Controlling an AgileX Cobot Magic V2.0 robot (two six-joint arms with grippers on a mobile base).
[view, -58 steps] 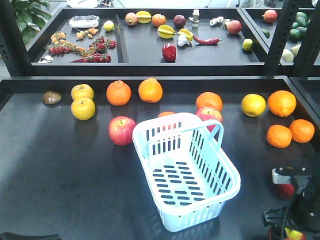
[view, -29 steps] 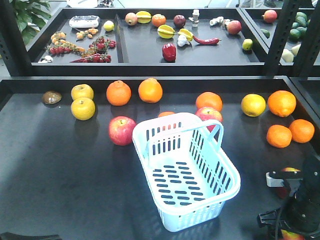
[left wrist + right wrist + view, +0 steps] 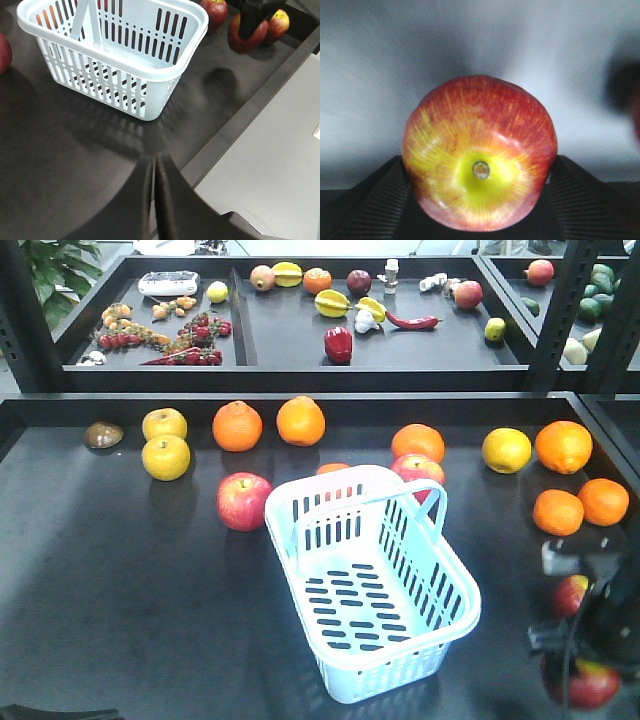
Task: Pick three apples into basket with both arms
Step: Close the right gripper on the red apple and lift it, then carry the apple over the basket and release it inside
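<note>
My right gripper (image 3: 479, 200) is shut on a red apple (image 3: 480, 152) with a yellow-green stem patch, its ribbed fingers (image 3: 367, 202) pressing both sides. In the front view this apple (image 3: 592, 686) hangs under the right gripper (image 3: 585, 648) at the bottom right, off the table, to the right of the basket (image 3: 450, 585). The left wrist view shows it (image 3: 244, 37) lifted above its shadow, between two apples lying on the table (image 3: 215, 11) (image 3: 278, 20). One of them (image 3: 570, 592) shows behind the arm. The basket (image 3: 150, 60) holds nothing. My left gripper (image 3: 155, 172) is shut on nothing, low near the table's front edge.
One pinkish-red apple lies behind the basket, another to the left of its back corner. Oranges (image 3: 237, 425) (image 3: 558, 511) and yellow fruit (image 3: 165, 456) are spread along the back and right. A raised shelf (image 3: 300, 375) of produce runs behind. The table's front edge (image 3: 250, 110) drops to grey floor.
My right gripper has risen with the apple in it, which now shows larger below the arm. An apple resting behind the arm now shows more fully. The basket has not moved.
</note>
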